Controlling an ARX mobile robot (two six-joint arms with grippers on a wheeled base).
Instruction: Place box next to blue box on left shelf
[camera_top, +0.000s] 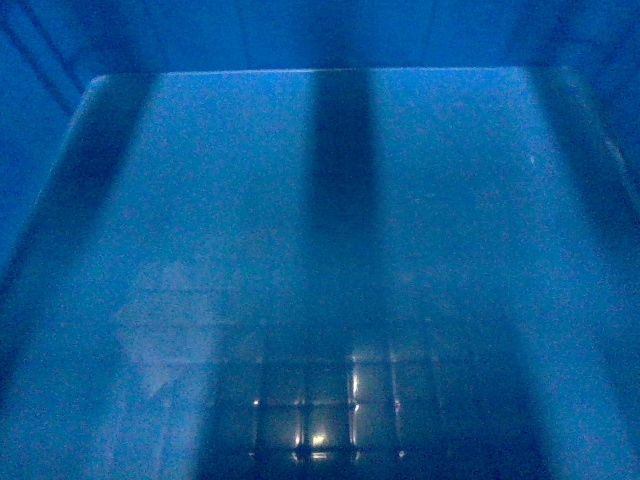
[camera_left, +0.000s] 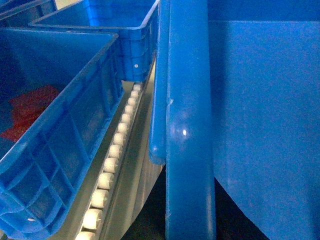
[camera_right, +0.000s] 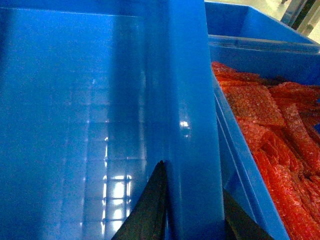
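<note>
The box fills the head view, which shows only its blue floor and walls with a faint grid. My left gripper is shut on its left rim, with dark fingers on both sides of the wall. My right gripper is shut on the right rim, one black finger inside the wall and one outside. The left shelf shows as a grey rail of white rollers just left of the held box. A blue box rests on that rail, a gap away.
A second blue crate stands behind the first on the rollers. Red packets lie in the nearer one. Close against the box's right side is another blue crate full of red bubble-wrap packets, with one more crate beyond.
</note>
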